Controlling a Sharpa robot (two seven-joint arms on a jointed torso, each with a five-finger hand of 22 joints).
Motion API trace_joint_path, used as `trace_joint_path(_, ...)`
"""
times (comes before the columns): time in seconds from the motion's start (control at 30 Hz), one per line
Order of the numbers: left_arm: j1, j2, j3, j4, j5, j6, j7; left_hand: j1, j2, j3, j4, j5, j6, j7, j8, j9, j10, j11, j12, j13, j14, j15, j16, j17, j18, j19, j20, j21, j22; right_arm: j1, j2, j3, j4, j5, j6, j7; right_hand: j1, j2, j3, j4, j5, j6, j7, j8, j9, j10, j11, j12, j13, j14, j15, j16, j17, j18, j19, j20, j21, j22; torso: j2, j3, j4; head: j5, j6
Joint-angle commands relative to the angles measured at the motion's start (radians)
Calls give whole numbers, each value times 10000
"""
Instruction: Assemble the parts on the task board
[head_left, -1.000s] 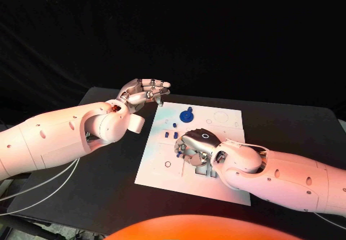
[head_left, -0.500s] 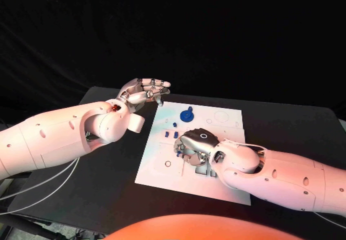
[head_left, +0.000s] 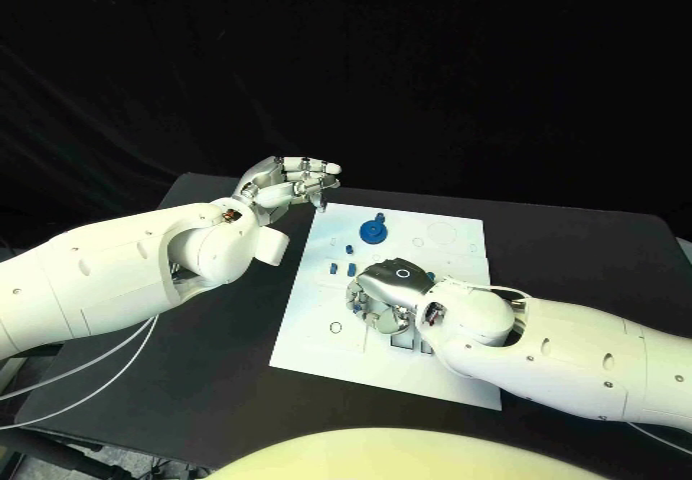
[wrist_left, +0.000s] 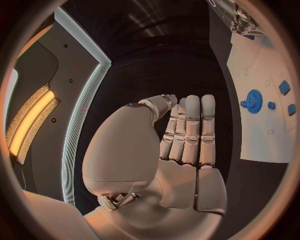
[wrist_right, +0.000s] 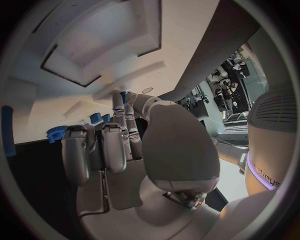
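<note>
The white task board (head_left: 433, 360) lies mid-table. A blue gear (head_left: 374, 232) stands near its far edge, with small blue parts (head_left: 342, 268) just in front of it. My right hand (head_left: 389, 295) is low over the board's middle, fingers pointing down at it. In the right wrist view its thumb and a finger (wrist_right: 119, 107) meet on a sliver of blue, a small blue part (wrist_right: 123, 94). My left hand (head_left: 289, 183) hangs above the board's far left corner, fingers curled together around nothing (wrist_left: 187, 130). The left wrist view shows the gear (wrist_left: 253, 100) and the board (wrist_left: 262, 140).
The black table (head_left: 216, 340) runs wide on both sides of the board. Cut-out recesses (head_left: 407, 345) in the board lie just under my right wrist. White cables (head_left: 87, 365) hang off the near left edge.
My right hand has edged slightly left over the board's middle. The left hand has kept its place.
</note>
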Motion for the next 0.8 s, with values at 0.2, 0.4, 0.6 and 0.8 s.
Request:
trace_joint_path(0.2,5,6,6,21,32,157,37,59,25,2,-42,20,-18,63,-16,1,-77,0,33,9,-48,15,-58,-11,65,-7,-59,24,14,-42,-71,-49,-5,-194,-170,-254,-552,-447,-112,145,-72,-1095,540,-793,-332,-1105,449,-561,-249,358,392,-180,-265,-5,252,242,-771,1904,0,10,1,-35,50)
trace_joint_path(0.4,5,8,6,4,32,166,33,45,36,-3,-53,24,-25,64,-21,-1,-109,1,71,20,-50,19,-64,-31,67,-18,-52,27,23,-42,-235,-47,175,-211,-804,-255,-603,-562,-179,143,32,-1208,582,-912,-382,-1285,506,-521,-288,327,450,-220,-341,46,156,331,-976,1813,2,21,8,-66,99)
trace_joint_path(0.6,4,0,5,-14,32,180,26,45,36,-3,-53,24,-25,64,-21,-1,-109,1,71,20,-50,19,-64,-31,67,-18,-52,27,23,14,-774,13,721,-201,-1271,-294,-661,-624,-261,166,84,-1176,570,-920,-385,-1304,503,-475,-289,321,455,-224,-351,51,156,357,-988,1808,1,18,-9,-118,162)
trace_joint_path(0.8,3,-20,4,-16,32,195,19,45,36,-3,-53,24,-25,64,-21,-1,-109,1,71,20,-50,19,-64,-31,67,-18,-52,27,23,307,-1617,127,1363,213,-1402,-309,-693,-601,-327,217,139,-1029,506,-879,-371,-1219,451,-355,-272,304,420,-280,-484,45,190,359,-945,1827,0,12,-22,-247,254)
